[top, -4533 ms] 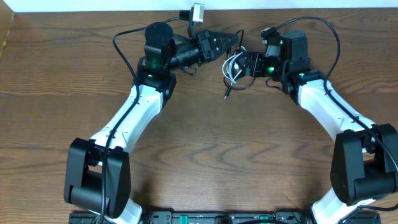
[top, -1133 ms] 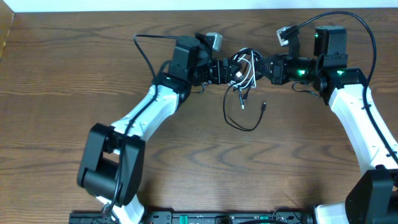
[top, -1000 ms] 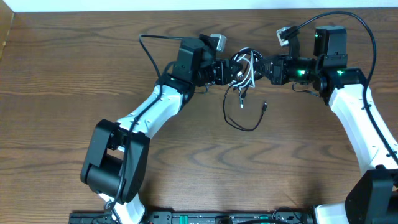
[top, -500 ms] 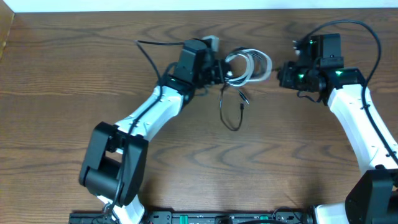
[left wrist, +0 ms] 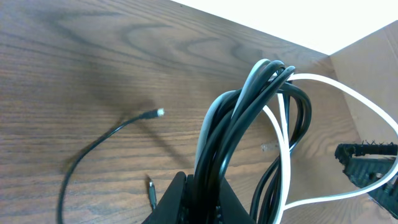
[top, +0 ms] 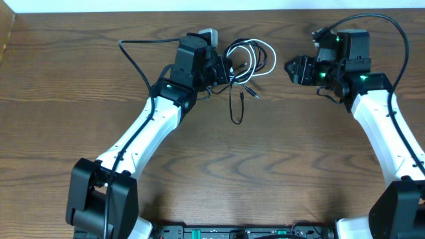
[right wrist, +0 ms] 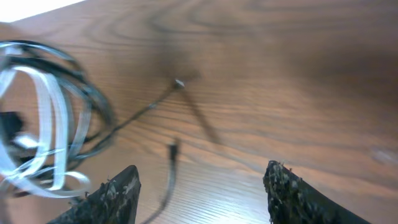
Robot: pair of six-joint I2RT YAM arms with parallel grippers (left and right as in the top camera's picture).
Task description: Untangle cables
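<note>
- At the left gripper (top: 222,66): pinched shut on the tangled cables (left wrist: 249,124), with several loops of both squeezed together between the jaws.
- Out from that grip: coils of the white cable (top: 264,54) and the black cable (top: 234,106), fanning toward the right gripper, close to the far edge of the desk (top: 265,179) and about midway along it.
- Below the bundle: 1 black strand drooping in a narrow loop toward the near edge, with 2 small plug ends (left wrist: 158,112) loose beside it.
- At the right gripper (top: 292,68): jaws spread apart, holding nothing, just clear of the white coils.
</note>
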